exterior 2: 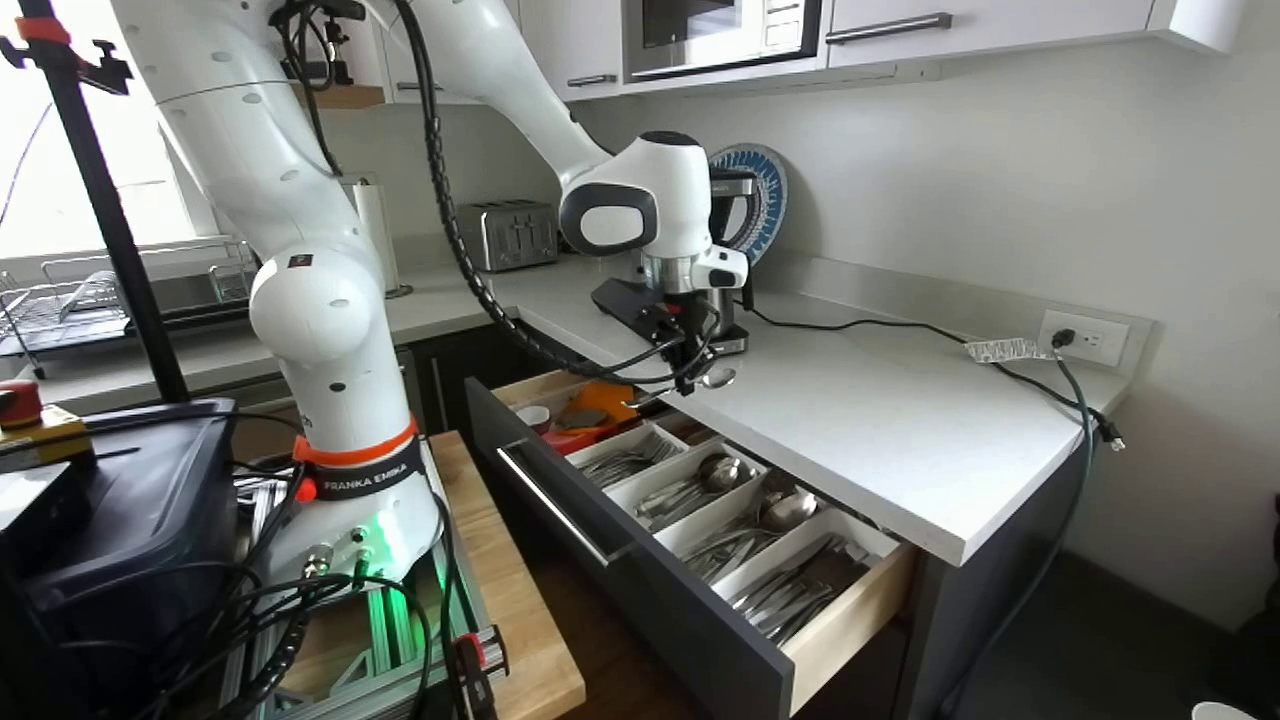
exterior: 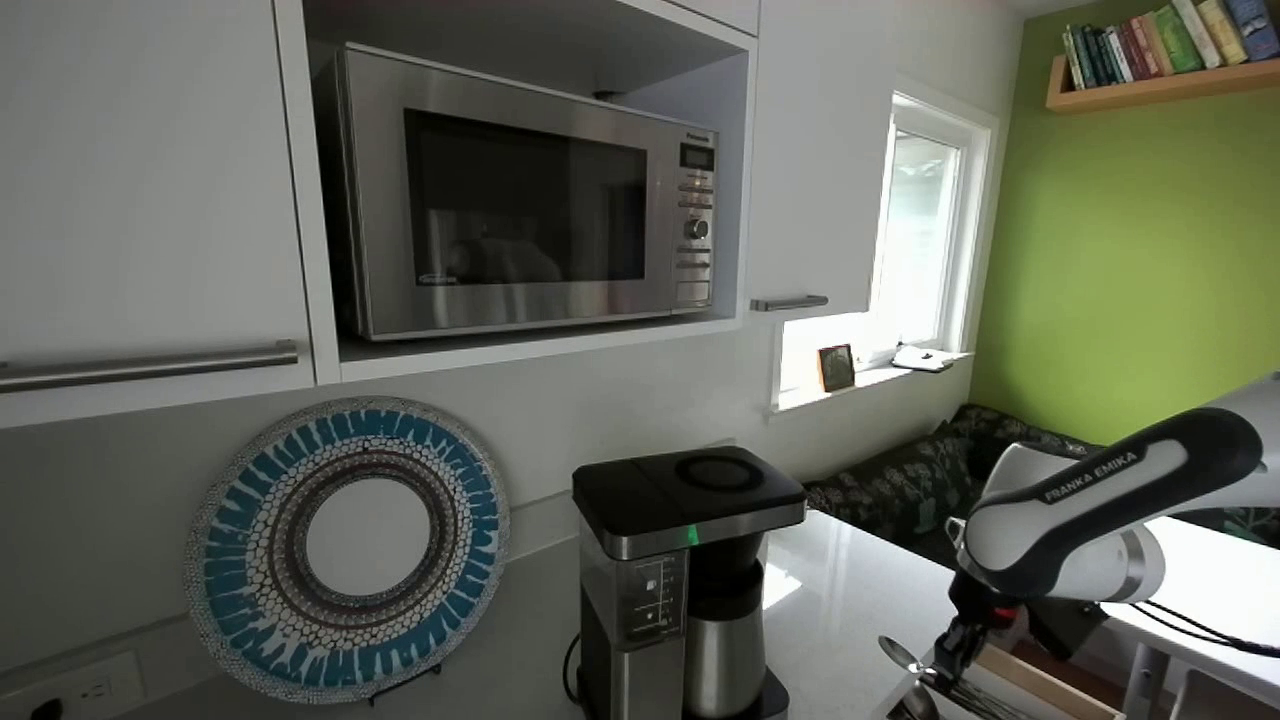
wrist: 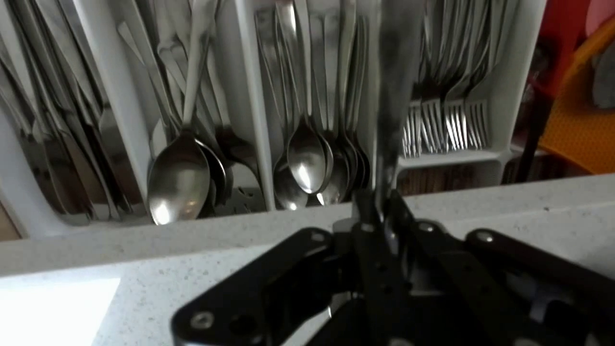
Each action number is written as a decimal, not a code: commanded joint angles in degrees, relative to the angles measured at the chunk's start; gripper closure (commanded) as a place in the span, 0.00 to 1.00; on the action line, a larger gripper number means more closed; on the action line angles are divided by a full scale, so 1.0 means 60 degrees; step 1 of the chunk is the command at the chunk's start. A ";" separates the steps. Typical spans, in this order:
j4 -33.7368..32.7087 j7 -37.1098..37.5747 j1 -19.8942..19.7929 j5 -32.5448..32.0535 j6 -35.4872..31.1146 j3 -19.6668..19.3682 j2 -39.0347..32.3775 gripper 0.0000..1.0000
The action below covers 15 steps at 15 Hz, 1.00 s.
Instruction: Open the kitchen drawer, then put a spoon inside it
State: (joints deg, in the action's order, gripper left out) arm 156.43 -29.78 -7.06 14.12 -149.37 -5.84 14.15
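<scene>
Arm point(exterior 2: 335, 320): standing before the drawer point(exterior 2: 690, 630), reaching over it.
Toaster point(exterior 2: 510, 235): on the bench point(exterior 2: 900, 400), past the drawer's far end.
Drawer: pulled out — cutlery point(exterior 2: 720, 475) inside, sorted in a white tray point(wrist: 254, 103).
Pincer point(wrist: 379, 202): above the drawer's back edge — clamped on the spoon point(wrist: 399, 96).
Spoon: in the air, handle out over the drawer, bowl toward the bench.
Coffee maker point(exterior 2: 733, 188): standing on the bench, behind the drawer.

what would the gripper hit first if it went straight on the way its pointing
Probably the white cutlery tray in the open drawer: the gripper points roughly down, its tips seemingly just past the countertop's front edge. Depth is unclear; it or the spoon it grips might catch that edge first.
</scene>
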 commanded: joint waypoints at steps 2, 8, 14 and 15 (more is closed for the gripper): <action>0.0284 0.1098 -0.0073 -0.1566 0.0889 -0.0338 0.0285 0.98; 0.0263 0.0894 0.0156 -0.1582 0.1269 -0.0578 -0.0306 0.98; 0.0100 0.0599 0.0253 -0.1410 0.0193 -0.0536 -0.1540 0.98; 0.0009 0.0328 0.0320 -0.1185 0.0068 -0.0556 -0.1816 0.98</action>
State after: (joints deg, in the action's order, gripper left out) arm 157.81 -25.17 -6.55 5.40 -145.73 -8.34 8.08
